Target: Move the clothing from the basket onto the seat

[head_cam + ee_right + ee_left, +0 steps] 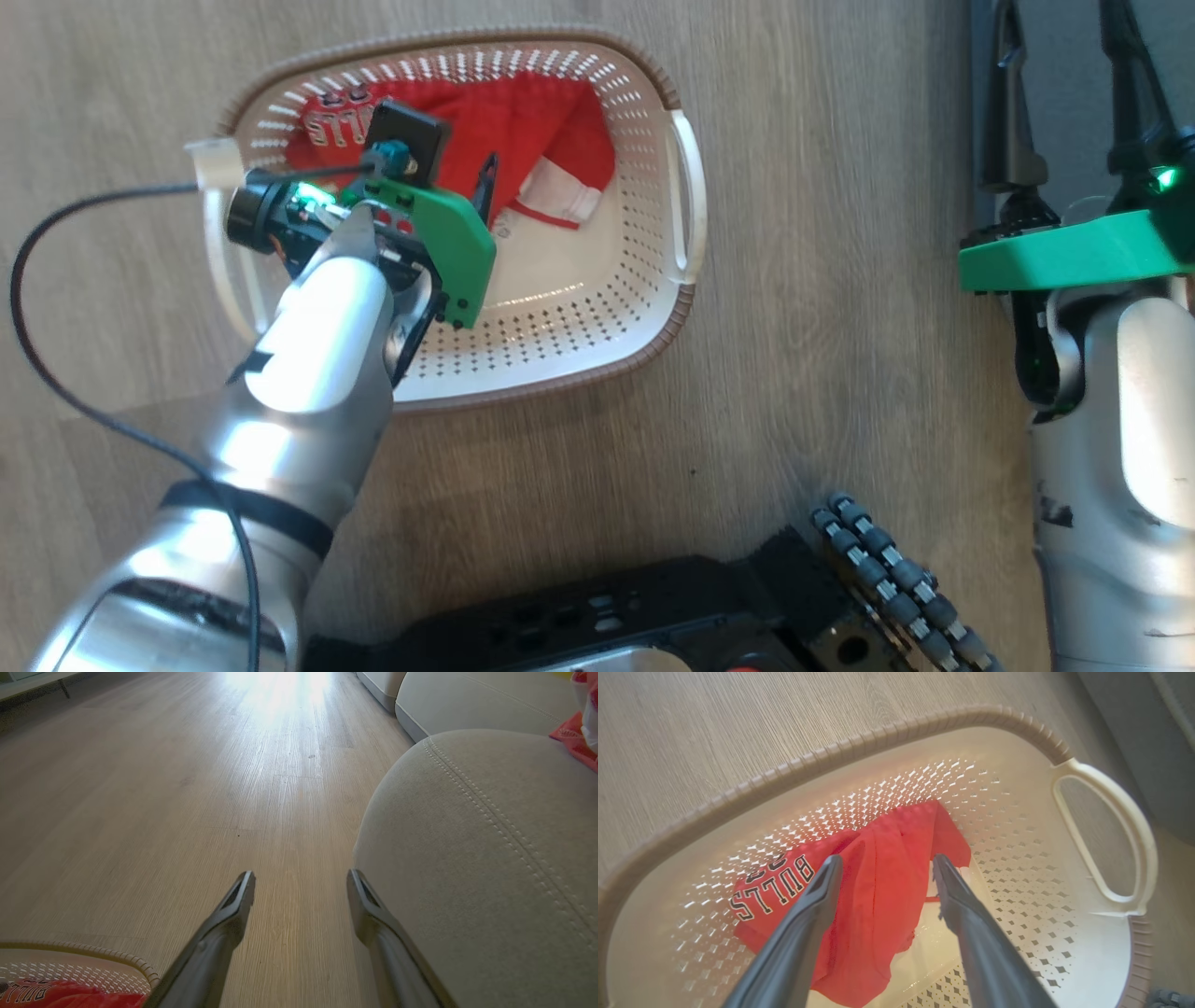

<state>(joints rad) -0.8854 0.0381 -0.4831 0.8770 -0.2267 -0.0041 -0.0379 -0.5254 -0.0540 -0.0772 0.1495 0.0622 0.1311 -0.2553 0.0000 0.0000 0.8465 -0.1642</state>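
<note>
The basket [639, 187] stands on the wooden floor [840, 280], ahead of the robot and to its left. The clothing [523, 131] lies bunched inside it, along the far wall. It drapes from the perforated far wall down onto the basket's bottom. It is bright red, with block lettering on the part nearest the left end and a white cuff at the edge nearest the basket's middle. The near half of the basket's bottom is bare.

The left gripper [886, 858] reaches down into the basket over the red fabric. Its two dark fingers are spread wide, one on either side of a raised fold, and nothing is clamped between them. From the wrist view the tips look very close to the cloth, but whether they touch it cannot be told.

The right gripper [300, 874] hangs well apart from the basket, on the robot's right. Its fingers are spread just as wide and hold nothing. It is above the floor, just beside the rounded edge of the seat [467, 835]. The seat is a grey cushion with a double line of pale stitching. A scrap of red and white fabric [572, 737] lies on the seat's top, at its far right edge.
</note>
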